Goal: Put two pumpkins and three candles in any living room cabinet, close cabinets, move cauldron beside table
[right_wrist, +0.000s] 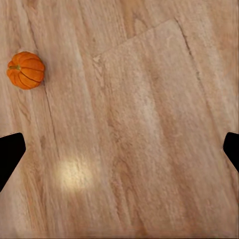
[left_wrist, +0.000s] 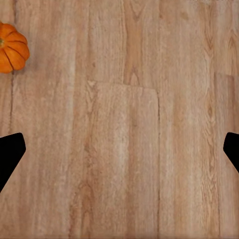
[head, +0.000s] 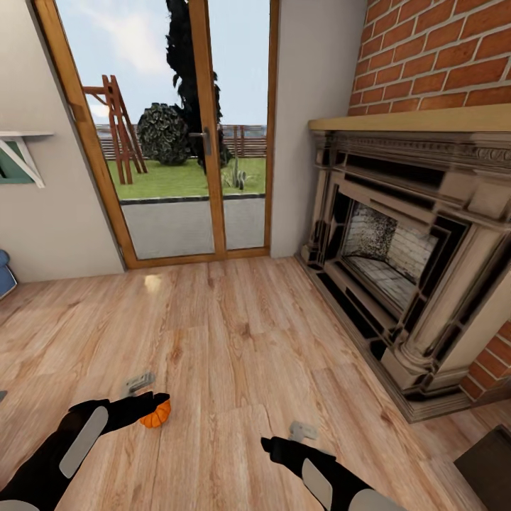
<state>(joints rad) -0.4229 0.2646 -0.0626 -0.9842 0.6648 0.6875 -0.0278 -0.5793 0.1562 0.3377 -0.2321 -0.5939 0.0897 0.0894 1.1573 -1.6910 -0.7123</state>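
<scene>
One pumpkin on the wooden floor, both hands above it and holding nothing.

In the head view the pumpkin (head: 155, 415) sits on the plank floor (head: 234, 341), partly hidden behind the tip of the left hand (head: 145, 397), so contact there cannot be judged. The left wrist view shows the same pumpkin (left_wrist: 12, 47) off to one side, clear of the spread fingers (left_wrist: 10, 154), with bare boards between them: the left hand is released. The right hand (head: 284, 443) is released too, its fingertips (right_wrist: 10, 152) wide apart, the pumpkin (right_wrist: 26, 70) lying well away from them. A brick fireplace (head: 411, 262) stands on the robot's right, and glass doors (head: 177, 128) to a garden lie ahead.
</scene>
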